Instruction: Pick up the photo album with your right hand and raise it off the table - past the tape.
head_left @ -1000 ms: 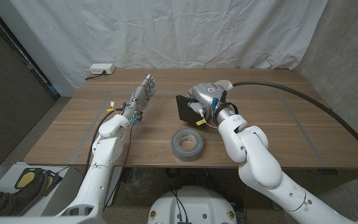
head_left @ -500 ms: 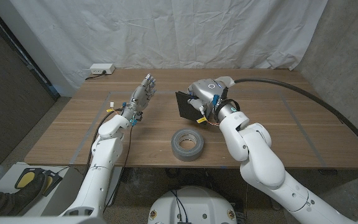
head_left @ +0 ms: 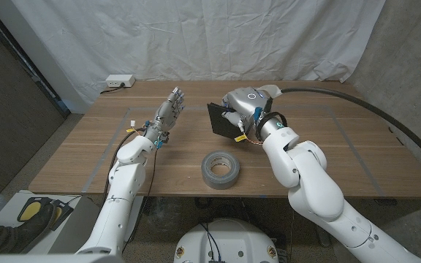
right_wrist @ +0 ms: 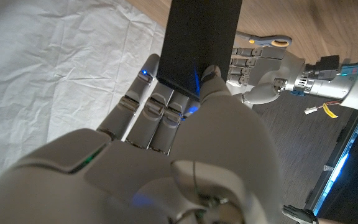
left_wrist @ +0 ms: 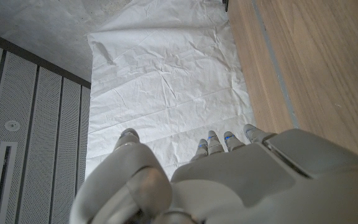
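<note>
Between my right hand's (head_left: 245, 102) fingers (right_wrist: 166, 106) and thumb sits the photo album (head_left: 221, 119), clamped at one short edge, tilted above the counter (head_left: 357, 157) beyond the tape (head_left: 220, 169). Looks stiff, thin, smooth-covered; I judge it could pivot, so a deeper hold suits. Left hand (head_left: 168, 109) idle, fingers apart.

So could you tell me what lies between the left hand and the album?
Bare table, in the head view, between the left hand and the album.

photo album (head_left: 219, 119) gripped on edge by right hand (head_left: 241, 107) | tape (head_left: 221, 170) lying flat on bench (head_left: 357, 157) nearer the front edge | left hand (head_left: 168, 113) held apart, fingers (head_left: 175, 97) extended
</note>
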Available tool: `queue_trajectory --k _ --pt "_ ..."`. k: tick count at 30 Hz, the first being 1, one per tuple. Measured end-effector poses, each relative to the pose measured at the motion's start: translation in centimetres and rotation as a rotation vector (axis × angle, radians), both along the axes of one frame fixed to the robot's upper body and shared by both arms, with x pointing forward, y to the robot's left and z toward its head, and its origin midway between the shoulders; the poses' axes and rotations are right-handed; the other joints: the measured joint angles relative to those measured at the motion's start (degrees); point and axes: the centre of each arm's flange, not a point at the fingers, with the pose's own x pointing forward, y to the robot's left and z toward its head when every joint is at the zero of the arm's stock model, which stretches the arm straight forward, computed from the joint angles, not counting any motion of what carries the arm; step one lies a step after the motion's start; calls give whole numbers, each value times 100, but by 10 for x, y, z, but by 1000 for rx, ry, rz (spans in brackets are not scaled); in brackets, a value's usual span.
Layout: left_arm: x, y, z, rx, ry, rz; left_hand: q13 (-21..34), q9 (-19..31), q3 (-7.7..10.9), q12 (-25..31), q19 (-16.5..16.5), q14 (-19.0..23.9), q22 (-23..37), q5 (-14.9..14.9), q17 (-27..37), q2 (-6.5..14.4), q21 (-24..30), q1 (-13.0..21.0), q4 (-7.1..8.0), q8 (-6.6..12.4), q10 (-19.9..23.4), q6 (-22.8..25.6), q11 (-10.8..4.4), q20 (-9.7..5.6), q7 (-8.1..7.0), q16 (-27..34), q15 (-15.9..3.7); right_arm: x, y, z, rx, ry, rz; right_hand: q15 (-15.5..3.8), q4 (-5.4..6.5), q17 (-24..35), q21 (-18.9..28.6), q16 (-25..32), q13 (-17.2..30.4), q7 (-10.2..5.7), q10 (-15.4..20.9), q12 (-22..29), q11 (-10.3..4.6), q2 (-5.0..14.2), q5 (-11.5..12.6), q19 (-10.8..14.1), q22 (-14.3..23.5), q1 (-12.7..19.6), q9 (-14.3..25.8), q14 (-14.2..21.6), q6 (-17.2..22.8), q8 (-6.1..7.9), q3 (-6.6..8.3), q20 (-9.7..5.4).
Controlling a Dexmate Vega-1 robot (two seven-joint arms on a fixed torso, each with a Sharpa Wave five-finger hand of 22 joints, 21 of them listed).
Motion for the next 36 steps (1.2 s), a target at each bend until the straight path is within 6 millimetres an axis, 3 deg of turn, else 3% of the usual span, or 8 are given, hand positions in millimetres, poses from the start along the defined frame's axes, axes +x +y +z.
queue_trajectory --k 36 --pt "-11 -10 8 9 -15 11 0 0 -24 0 0 0 1 0 1 23 0 23 25 0 0 0 0 0 0 0 0 -25 -10 31 2 -87 20 -42 25 108 89 -5 -3 0 53 -45 -11 0 16 -21 27 0 29 42 0 -47 -26 22"
